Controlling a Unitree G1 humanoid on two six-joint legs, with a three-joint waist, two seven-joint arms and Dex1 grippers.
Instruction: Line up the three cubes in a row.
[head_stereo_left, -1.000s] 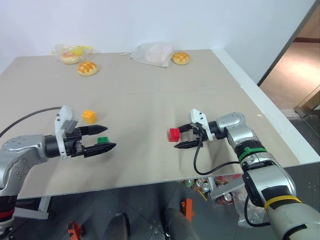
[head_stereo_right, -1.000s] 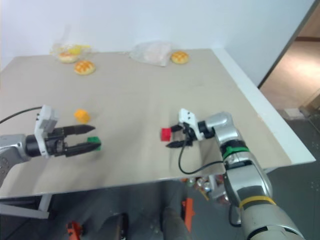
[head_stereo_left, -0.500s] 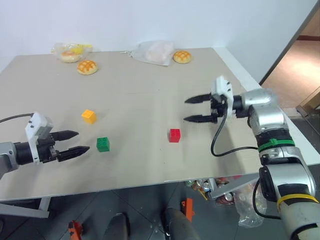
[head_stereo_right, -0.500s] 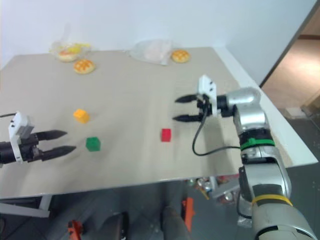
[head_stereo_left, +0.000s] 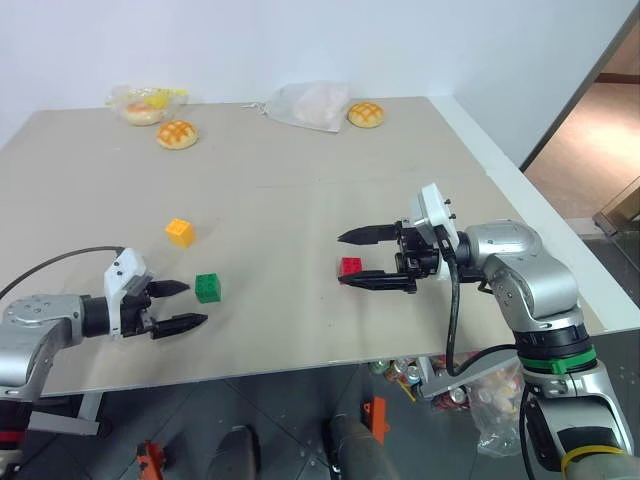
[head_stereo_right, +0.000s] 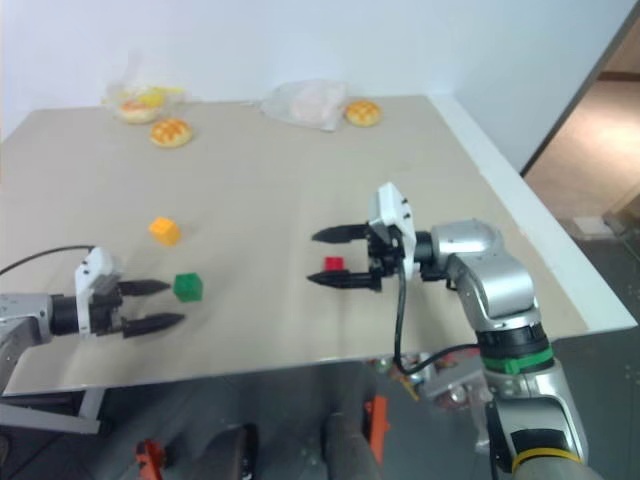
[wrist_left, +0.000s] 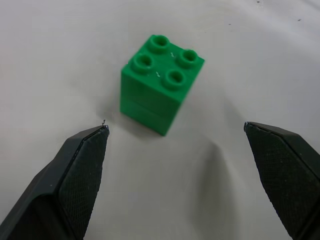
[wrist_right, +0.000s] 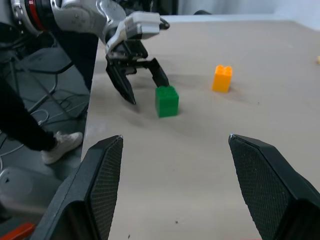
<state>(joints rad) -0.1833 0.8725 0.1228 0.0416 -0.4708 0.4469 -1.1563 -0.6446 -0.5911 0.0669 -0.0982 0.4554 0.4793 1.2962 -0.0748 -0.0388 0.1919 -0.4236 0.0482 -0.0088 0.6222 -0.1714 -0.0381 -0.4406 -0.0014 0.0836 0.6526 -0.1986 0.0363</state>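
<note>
Bags are lying at the table's (head_stereo_left: 300, 190) far edge: a clear bag (head_stereo_left: 305, 105) holding something pale, and a yellow-tinted one (head_stereo_left: 143, 104) with a bun inside; two more buns (head_stereo_left: 176, 134) are sitting loose nearby. Left gripper (head_stereo_left: 183, 306) is hovering low with fingers spread wide, just short of the green cube (head_stereo_left: 208, 288). Right gripper (head_stereo_left: 352, 258) is reaching leftward, jaws parted above the red cube (head_stereo_left: 351, 266) without gripping it. Beyond the green one, the orange-yellow cube (head_stereo_left: 180, 232) is resting.

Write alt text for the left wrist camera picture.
A green studded cube stands on a pale table, just ahead of the left claw, whose two black fingers are spread wide and not touching it.
</note>
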